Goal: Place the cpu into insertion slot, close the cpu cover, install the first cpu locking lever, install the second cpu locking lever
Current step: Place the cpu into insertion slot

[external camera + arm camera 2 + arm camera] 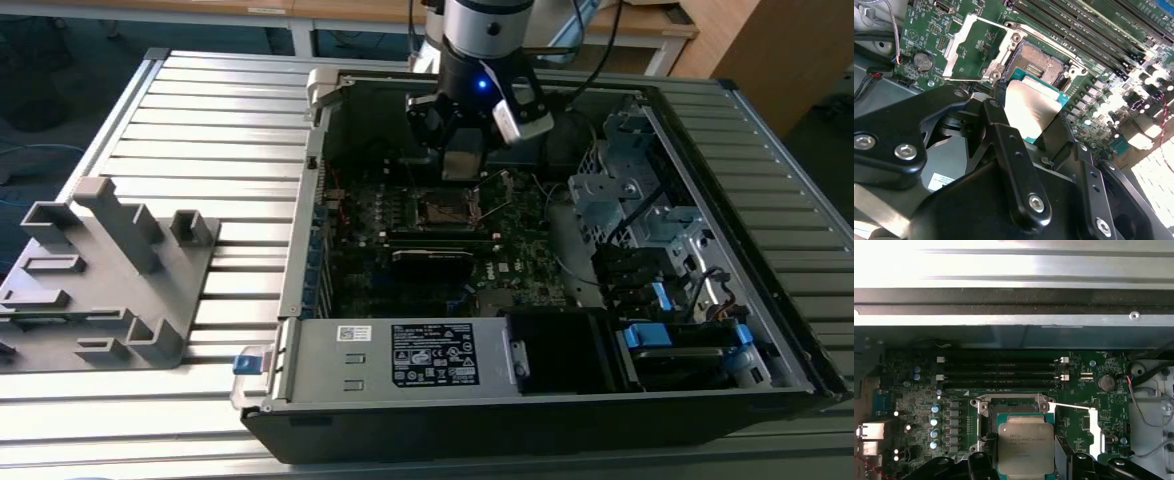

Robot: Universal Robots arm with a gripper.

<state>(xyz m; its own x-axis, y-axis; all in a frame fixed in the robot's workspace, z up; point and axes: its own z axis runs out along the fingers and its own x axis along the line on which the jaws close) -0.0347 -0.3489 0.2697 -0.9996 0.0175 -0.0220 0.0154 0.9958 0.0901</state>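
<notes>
Tool [461,162] is clenched on the cpu [1025,447], its black fingers [981,465] pressing two opposite edges, grey metal top up. In the exterior view it hangs just at twelve o'clock of the insertion slot [443,208], inside the open computer case [534,430] on the slatted bench [200,110]. The cpu hovers near the slot, not seated. The cpu cover [961,45] lies swung open beside the slot.

Exterior view looks steeply down on the whole computer case [300,250]; both wrist views look closely at its insertion slot [1046,62] [1010,407].
</notes>
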